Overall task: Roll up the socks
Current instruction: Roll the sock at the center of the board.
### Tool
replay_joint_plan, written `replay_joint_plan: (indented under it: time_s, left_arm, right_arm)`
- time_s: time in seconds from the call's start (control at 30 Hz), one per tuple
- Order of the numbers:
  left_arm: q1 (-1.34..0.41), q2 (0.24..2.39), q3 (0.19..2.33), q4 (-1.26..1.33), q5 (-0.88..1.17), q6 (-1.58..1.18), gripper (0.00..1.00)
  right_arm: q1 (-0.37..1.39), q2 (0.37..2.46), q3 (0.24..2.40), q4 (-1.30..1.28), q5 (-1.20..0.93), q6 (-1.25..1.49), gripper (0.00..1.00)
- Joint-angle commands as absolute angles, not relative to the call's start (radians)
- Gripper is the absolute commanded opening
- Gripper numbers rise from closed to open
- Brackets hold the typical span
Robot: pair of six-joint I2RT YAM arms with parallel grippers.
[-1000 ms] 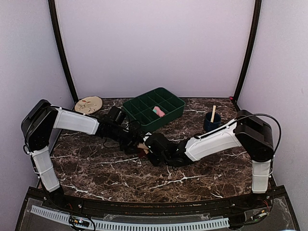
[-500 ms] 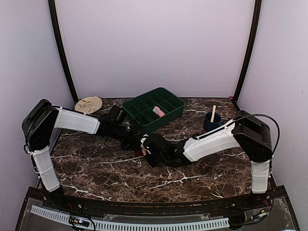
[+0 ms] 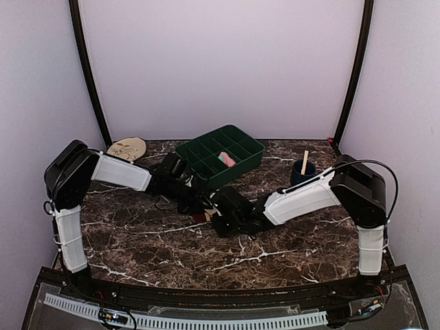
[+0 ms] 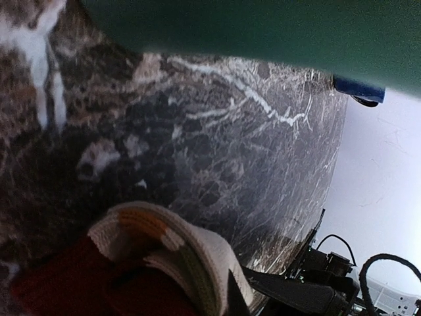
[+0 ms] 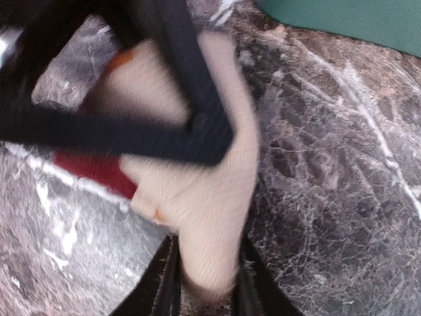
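Top external view, reading the table [image 3: 137,240] as a clock with my bases at 6: my left arm [image 3: 120,173] climbs from 8 o'clock, folds at a black joint and sends its white forearm low toward the middle. Behind it, at 10 o'clock, lies a flat round beige disc [image 3: 127,148]. My left gripper [image 3: 194,204] sits just left of centre, clenched on the striped sock [image 3: 205,216], which lies on the dark, white-veined marble at the centre.

The left wrist view shows that sock as a ribbed beige knit band curving over a maroon part. In the right wrist view it is soft beige weave with a maroon patch and a touch of orange. My left gripper's black fingers cross over it in a V.

The sock's narrow end lies inside my right gripper [image 5: 205,289], with a finger [image 5: 166,286] close on each side. They are opening to let it go.

At 12 o'clock a dark green plastic tray [image 3: 244,167] sits at a slant, with the pink sock [image 3: 225,159] in one compartment. At 2 o'clock stands a dark blue cup [image 3: 301,177] holding a wooden stick [image 3: 304,162]. My right arm [image 3: 302,199] rises from 4 o'clock, bends at a black joint and reaches its white forearm down to the centre.
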State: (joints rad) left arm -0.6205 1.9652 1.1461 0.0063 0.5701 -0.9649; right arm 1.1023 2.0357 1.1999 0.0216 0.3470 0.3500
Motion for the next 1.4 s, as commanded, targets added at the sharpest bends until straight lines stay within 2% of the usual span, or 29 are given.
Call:
replay_joint_plan:
  time_s: [0.0,0.2,0.53,0.9,1.37]
  left_arm:
    - [-0.575,1.980,1.131,0.161,0.595,-0.900,0.00]
    - [-0.540,2.015,1.136,0.229,0.694,-0.865,0.00]
    - [-0.504,2.081,1.132,0.267,0.843,-0.842,0.00]
    - [-0.468,2.090,1.093,0.318,0.916,-0.822,0.00]
    - [-0.443,2.117,1.066,0.366,0.959,-0.821,0.00]
  right_arm:
    - [1.083,1.971,1.135,0.051,0.204,0.444,0.27]
    - [1.054,1.905,1.032,0.147,0.073,0.504,0.36]
    - [0.986,1.834,0.936,0.341,-0.035,0.579,0.39]
    - [0.879,1.959,1.021,0.484,-0.130,0.676,0.42]
    - [0.867,2.112,1.091,0.575,-0.202,0.800,0.43]
